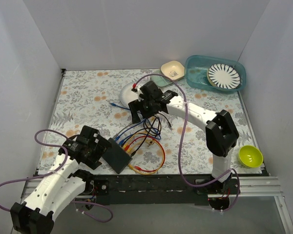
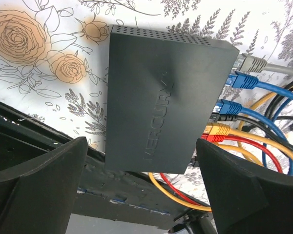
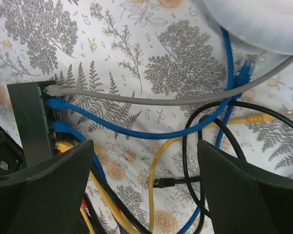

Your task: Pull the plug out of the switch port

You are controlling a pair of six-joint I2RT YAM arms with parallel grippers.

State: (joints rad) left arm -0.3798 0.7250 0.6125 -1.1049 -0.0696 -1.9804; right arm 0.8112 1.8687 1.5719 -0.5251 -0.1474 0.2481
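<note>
The black switch [image 1: 118,155] lies near the table's front edge, and it fills the left wrist view [image 2: 166,97]. Along its port edge sit a grey plug [image 2: 251,62], two blue plugs [image 2: 241,80], a black plug [image 2: 225,117], a yellow plug [image 2: 217,129] and a red plug [image 2: 212,138]. My left gripper [image 2: 141,195] is open and empty, with its jaws straddling the switch's near end. My right gripper [image 3: 144,190] is open and empty above the tangled cables. A loose black plug [image 3: 166,183] lies on the cloth between its fingers. The switch [image 3: 31,122] shows at the left of the right wrist view.
A teal basin [image 1: 195,73] with a striped plate [image 1: 223,75] stands at the back right, and a beige bowl [image 1: 172,69] is beside it. A yellow-green bowl [image 1: 250,156] sits at the right front. A white object [image 1: 127,90] lies behind the cables. A loose blue plug [image 3: 244,73] rests on the cloth.
</note>
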